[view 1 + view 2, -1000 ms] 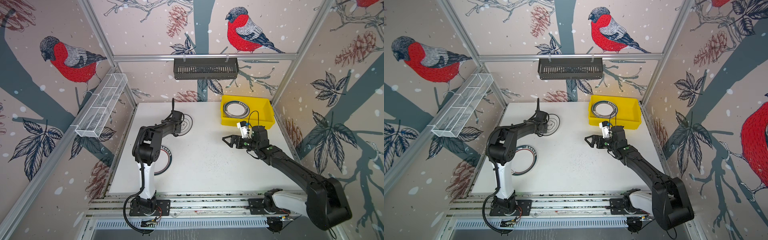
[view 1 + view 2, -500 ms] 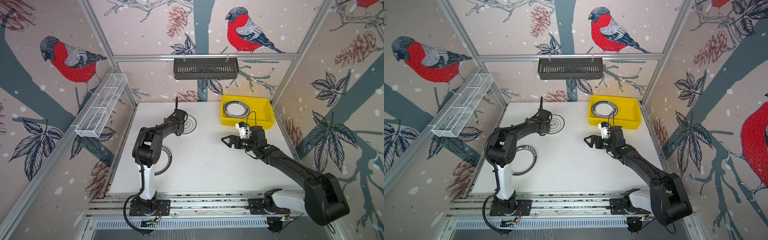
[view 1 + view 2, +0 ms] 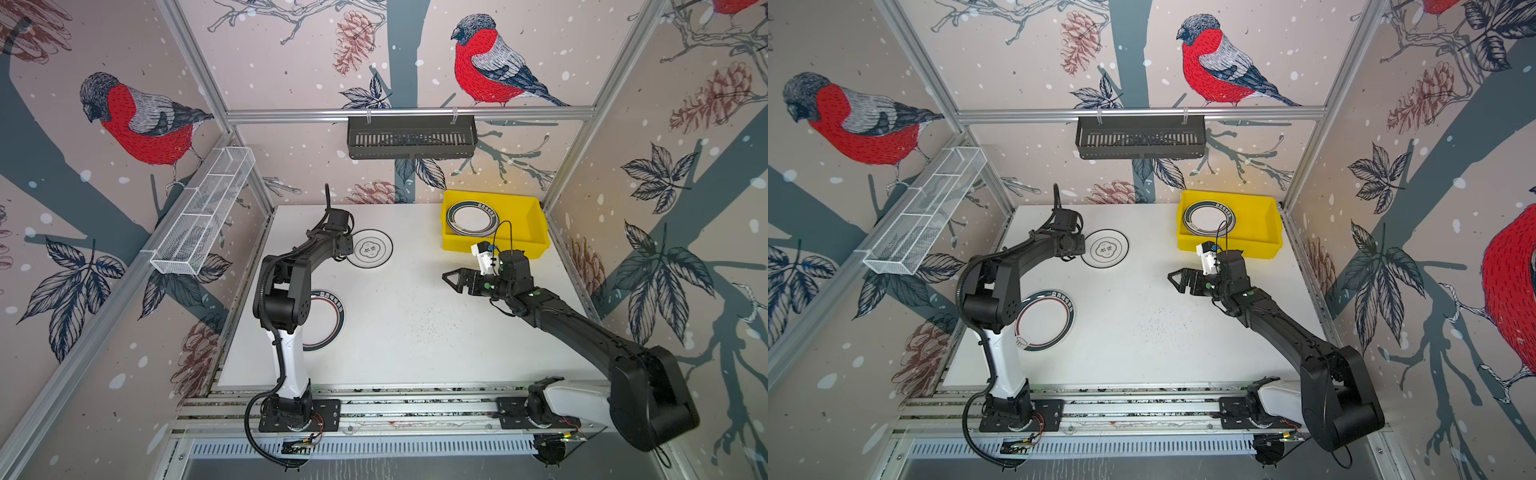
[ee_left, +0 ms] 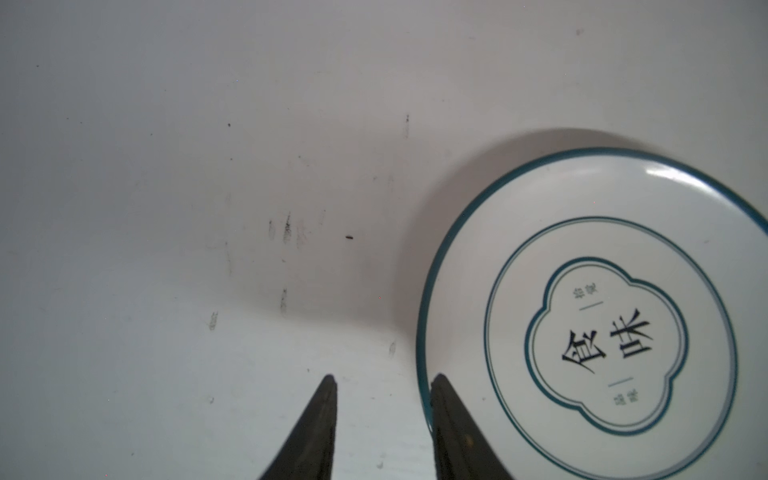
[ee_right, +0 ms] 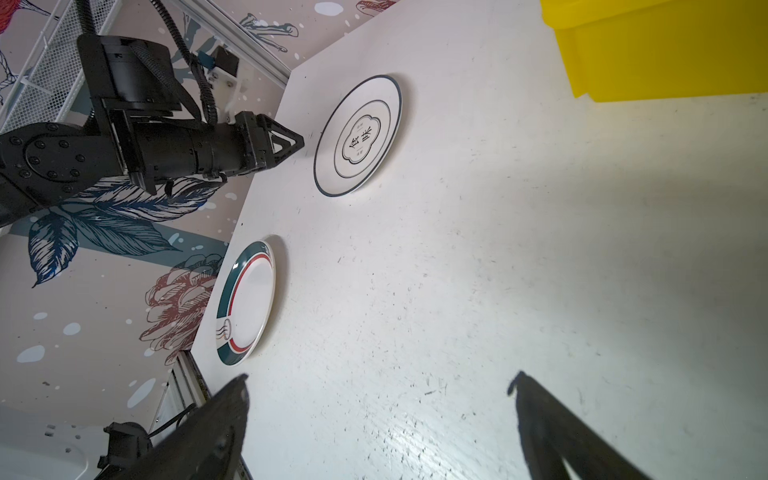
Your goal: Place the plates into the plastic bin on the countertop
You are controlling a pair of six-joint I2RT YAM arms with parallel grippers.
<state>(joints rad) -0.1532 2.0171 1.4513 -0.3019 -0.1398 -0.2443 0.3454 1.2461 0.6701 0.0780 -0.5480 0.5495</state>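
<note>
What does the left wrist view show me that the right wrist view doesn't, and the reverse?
Only the left wrist view: the left pincer with fingertips apart, one at the rim of the lettered plate, the other over bare countertop. Only the right wrist view: the plastic bin, the green-and-red-rimmed plate and the wide-open, empty right pincer. Both: the lettered plate lying flat on the countertop, with the left pincer at its edge.

Far plate (image 4: 582,311) lies flat on the countertop (image 4: 166,166), just beside the left gripper (image 4: 380,380), its rim at one fingertip. The near plate (image 3: 329,328) lies back by that arm's elbow. The right gripper (image 3: 448,277) is over bare countertop, well apart from both. The bin (image 3: 536,232) is near its far side, with a third plate (image 3: 471,218) in it.
</note>
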